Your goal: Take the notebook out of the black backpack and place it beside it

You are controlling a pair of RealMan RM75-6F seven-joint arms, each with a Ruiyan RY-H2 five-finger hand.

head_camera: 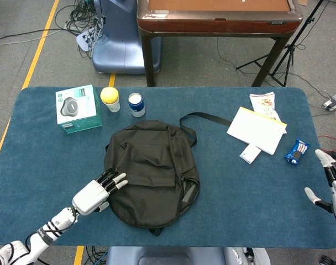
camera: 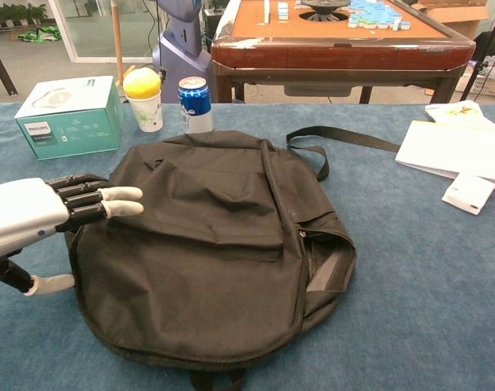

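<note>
The black backpack [head_camera: 151,171] [camera: 207,244] lies flat in the middle of the blue table, its strap [head_camera: 204,117] trailing to the right and its side zip partly open [camera: 325,265]. A white notebook [head_camera: 257,130] [camera: 451,149] lies on the table to its right. My left hand [head_camera: 99,190] [camera: 36,216] is open, fingers straight, reaching over the backpack's left edge. My right hand [head_camera: 334,182] is open at the far right edge, holding nothing.
A teal box [head_camera: 78,108], a yellow-lidded cup [head_camera: 110,99] and a blue can [head_camera: 136,104] stand behind the backpack. A small white card [head_camera: 250,154], a snack bag [head_camera: 263,103] and a blue packet [head_camera: 296,152] lie near the notebook.
</note>
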